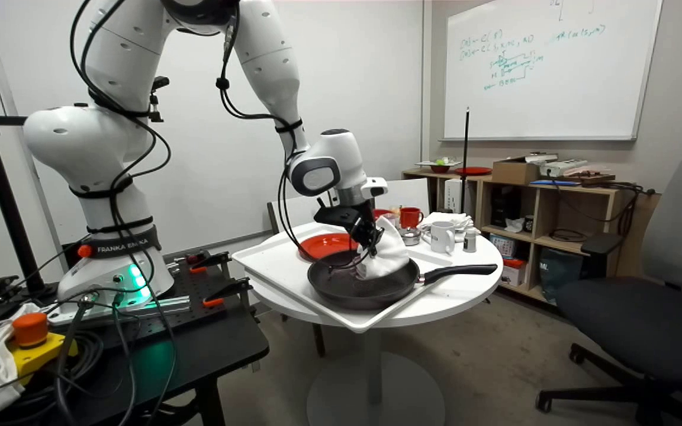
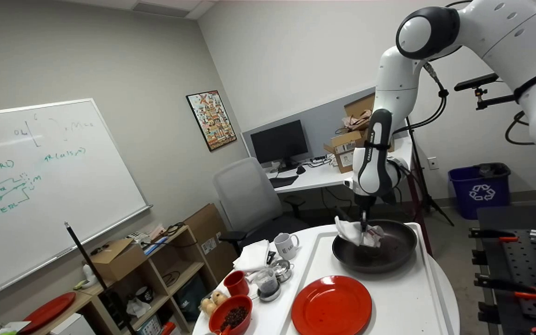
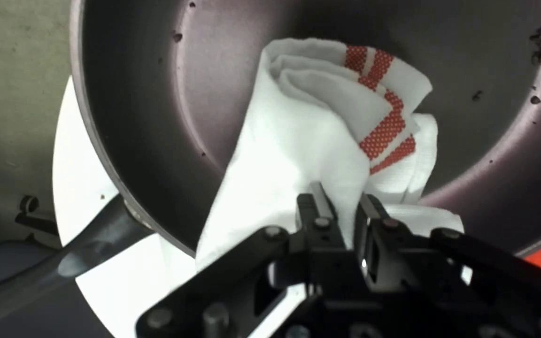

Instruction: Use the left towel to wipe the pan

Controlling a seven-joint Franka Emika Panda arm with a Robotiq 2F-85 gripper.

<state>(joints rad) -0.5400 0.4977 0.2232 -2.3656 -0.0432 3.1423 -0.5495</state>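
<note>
The large black pan [image 1: 341, 293] sits on the white tray, also seen in an exterior view [image 2: 396, 253] and the wrist view [image 3: 129, 122]. Its long dark handle [image 1: 459, 271] reaches past the tray edge. My gripper [image 1: 372, 248] points down inside the pan, its fingers [image 3: 343, 206] shut on a folded white towel with red stripes [image 3: 294, 136]. The towel [image 1: 391, 254] stands bunched up in the pan; in an exterior view the towel [image 2: 349, 231] hangs out on both sides of the fingers. Its underside is hidden. Small dark specks [image 3: 540, 47] lie in the pan.
A red plate [image 2: 332, 304] lies on the white tray [image 1: 276, 257] beside the pan. Another folded white cloth [image 2: 252, 256], a grey-white mug [image 2: 286, 246], a red mug [image 2: 236, 283], a metal tin [image 1: 410, 235] and a red bowl [image 2: 244, 302] stand on the round table [image 1: 483, 260].
</note>
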